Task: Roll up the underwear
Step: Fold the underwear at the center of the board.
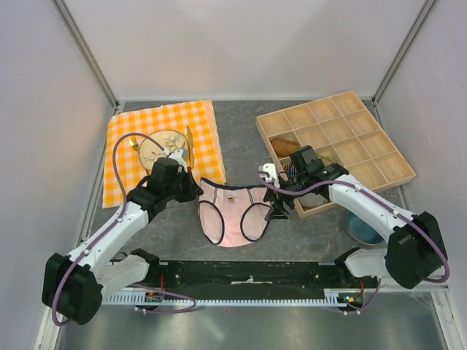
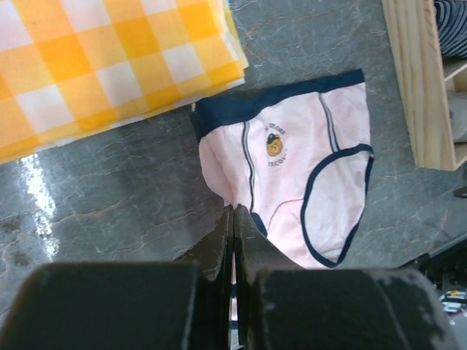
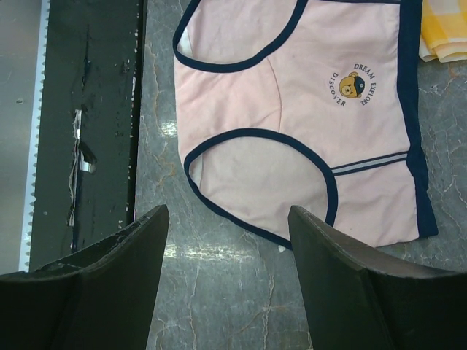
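The pale pink underwear [image 1: 233,215] with dark navy edging lies spread flat on the grey table between the two arms. It also shows in the left wrist view [image 2: 306,168] and the right wrist view [image 3: 292,131], with a small bear print near the waistband. My left gripper [image 1: 195,191] is at the underwear's left edge; in its wrist view [image 2: 233,211] the jaws are pressed together with a sliver of pink fabric between them. My right gripper [image 1: 279,211] is open and empty [image 3: 226,219], just off the underwear's right leg opening, over bare table.
An orange checked cloth [image 1: 131,138] with a plate [image 1: 157,149] lies at the back left. A wooden compartment tray [image 1: 350,138] at the back right holds a brown rolled garment [image 1: 286,146] and a blue-striped one [image 2: 452,25]. A blue bowl [image 1: 361,230] sits by the right arm. A black strip [image 1: 248,273] runs along the near edge.
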Tool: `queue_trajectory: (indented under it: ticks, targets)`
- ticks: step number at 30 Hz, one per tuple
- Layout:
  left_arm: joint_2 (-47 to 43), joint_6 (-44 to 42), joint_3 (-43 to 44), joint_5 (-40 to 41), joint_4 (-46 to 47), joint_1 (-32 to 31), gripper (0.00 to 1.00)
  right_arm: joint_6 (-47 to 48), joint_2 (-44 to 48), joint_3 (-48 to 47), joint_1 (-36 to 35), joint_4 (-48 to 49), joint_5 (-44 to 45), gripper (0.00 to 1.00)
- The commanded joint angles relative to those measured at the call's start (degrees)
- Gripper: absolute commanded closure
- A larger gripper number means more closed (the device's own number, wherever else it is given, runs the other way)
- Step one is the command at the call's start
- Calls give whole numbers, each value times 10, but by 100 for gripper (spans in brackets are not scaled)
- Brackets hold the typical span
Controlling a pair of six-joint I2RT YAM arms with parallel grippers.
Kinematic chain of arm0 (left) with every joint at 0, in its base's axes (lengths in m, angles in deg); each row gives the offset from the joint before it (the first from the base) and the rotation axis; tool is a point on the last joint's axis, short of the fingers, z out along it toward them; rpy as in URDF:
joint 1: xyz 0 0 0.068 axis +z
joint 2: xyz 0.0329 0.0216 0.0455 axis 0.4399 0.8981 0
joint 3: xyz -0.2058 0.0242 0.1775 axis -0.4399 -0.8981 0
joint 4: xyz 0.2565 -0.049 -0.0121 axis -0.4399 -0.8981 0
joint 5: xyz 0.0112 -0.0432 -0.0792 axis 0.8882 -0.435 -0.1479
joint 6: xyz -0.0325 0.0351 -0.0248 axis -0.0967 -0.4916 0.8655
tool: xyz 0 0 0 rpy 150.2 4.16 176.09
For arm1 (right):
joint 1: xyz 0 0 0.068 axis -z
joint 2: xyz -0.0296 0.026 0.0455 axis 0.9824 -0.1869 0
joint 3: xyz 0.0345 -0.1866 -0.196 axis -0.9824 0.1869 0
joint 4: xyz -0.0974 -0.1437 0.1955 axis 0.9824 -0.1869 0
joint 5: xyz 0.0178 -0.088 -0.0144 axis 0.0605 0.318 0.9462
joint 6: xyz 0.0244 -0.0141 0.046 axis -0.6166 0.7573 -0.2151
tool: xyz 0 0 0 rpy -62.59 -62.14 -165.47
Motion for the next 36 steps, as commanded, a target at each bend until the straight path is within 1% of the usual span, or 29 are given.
queue_trajectory:
  ticks: [1,4,8,14,21,28,36]
  targets:
    - [42,21,53,-64,-12,3,98,8,22,-25,-3,-4,-20,26]
    - [92,37,81,-112,-7,2,98,10,27,-25,-3,-5,-20,25]
    - [139,61,111,-152,16,-12,98,11,30,-26,-3,-8,-17,25]
    - [170,96,148,-138,44,-62,98,17,34,-28,-2,-11,-11,25]
    - [247,129,189,-139,88,-119,98,21,41,-30,-2,-14,-8,24]
    - [341,152,244,-132,111,-151,98,26,50,-24,-2,-17,-12,23]
    - [409,166,279,-135,127,-170,98,34,51,-26,-1,-22,-5,23]
